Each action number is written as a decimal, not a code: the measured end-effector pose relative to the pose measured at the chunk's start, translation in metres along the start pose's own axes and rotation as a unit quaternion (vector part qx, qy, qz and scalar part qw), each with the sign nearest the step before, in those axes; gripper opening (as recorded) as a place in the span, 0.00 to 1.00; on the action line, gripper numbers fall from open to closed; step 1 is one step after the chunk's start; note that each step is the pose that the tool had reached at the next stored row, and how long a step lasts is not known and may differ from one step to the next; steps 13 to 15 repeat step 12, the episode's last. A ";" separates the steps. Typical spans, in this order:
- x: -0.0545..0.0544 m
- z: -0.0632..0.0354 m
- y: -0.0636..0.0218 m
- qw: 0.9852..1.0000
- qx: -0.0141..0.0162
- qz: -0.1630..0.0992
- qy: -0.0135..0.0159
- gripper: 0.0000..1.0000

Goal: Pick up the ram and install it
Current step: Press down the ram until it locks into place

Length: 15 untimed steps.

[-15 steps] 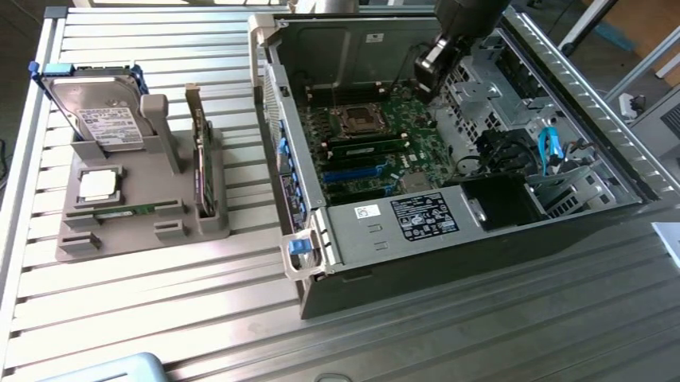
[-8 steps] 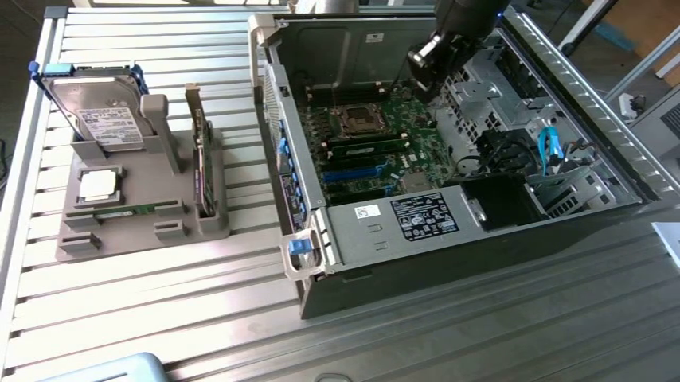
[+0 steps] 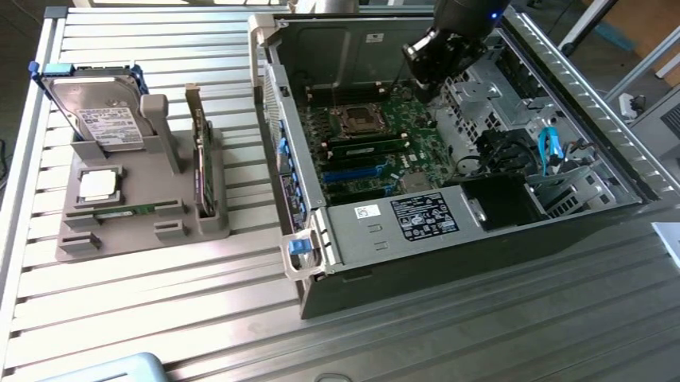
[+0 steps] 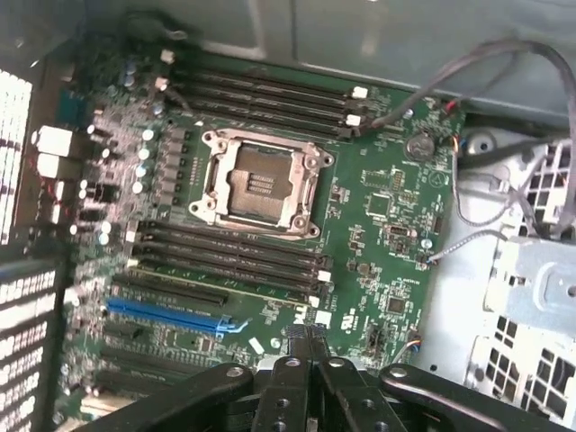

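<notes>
The claw (image 4: 303, 360) hangs closed and empty over the motherboard (image 4: 378, 225), the ram (image 3: 367, 145) seated in a slot at about six o'clock of the CPU socket (image 4: 256, 184); dropping lower, I reckon, could scrape nearby components.

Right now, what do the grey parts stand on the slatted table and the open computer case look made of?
Grey parts stand: likely matte plastic, possibly 3D-printed; uniform dull grey, blocky slots, no glint.
Open computer case: looks like bare sheet metal, pale grey, with stamped vent perforations and folded edges.
Slatted table: seemingly ribbed aluminium; light streaks along the slats.
</notes>
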<state>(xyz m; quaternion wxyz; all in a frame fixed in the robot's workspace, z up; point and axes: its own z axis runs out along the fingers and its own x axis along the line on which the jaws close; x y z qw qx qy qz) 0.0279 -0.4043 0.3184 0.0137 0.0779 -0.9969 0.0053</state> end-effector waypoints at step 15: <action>0.000 0.0000 0.0000 0.998 -0.002 0.069 0.001 0.11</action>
